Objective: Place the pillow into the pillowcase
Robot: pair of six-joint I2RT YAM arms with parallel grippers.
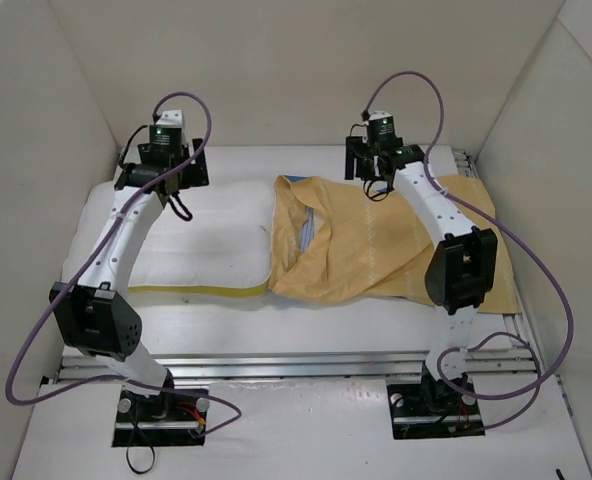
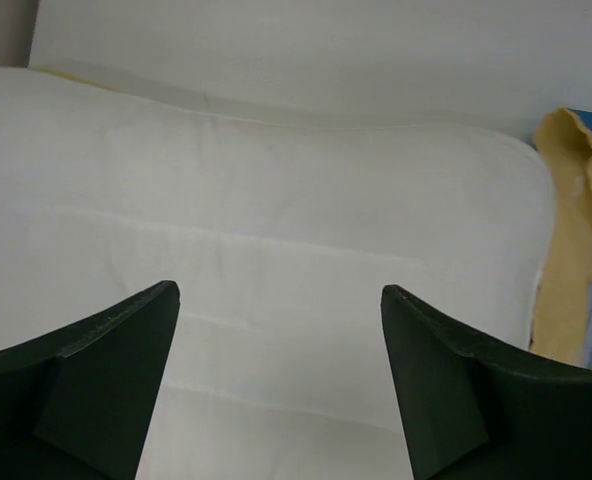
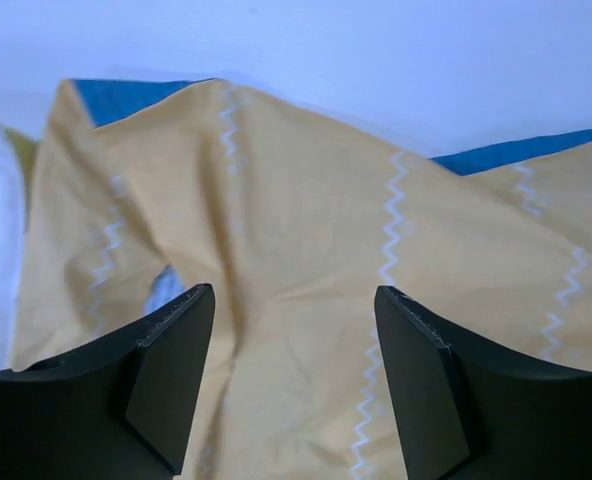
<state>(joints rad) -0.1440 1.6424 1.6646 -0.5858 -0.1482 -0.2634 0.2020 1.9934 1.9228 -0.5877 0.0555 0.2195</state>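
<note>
The white quilted pillow (image 1: 201, 240) lies flat on the left half of the table, its yellow piping along the near edge. Its right end meets the mouth of the pillowcase (image 1: 376, 250), which lies crumpled on the right, yellow-orange side up with a bit of blue at the far edge. My left gripper (image 1: 166, 178) hovers over the pillow's far part. It is open, with only the pillow (image 2: 276, 210) below its fingers. My right gripper (image 1: 372, 168) hangs open above the far edge of the pillowcase (image 3: 306, 230), holding nothing.
White enclosure walls (image 1: 276, 70) stand close behind and at both sides. Aluminium rails (image 1: 276, 365) run along the table's near edge by the arm bases. Purple cables (image 1: 551, 300) loop beside each arm.
</note>
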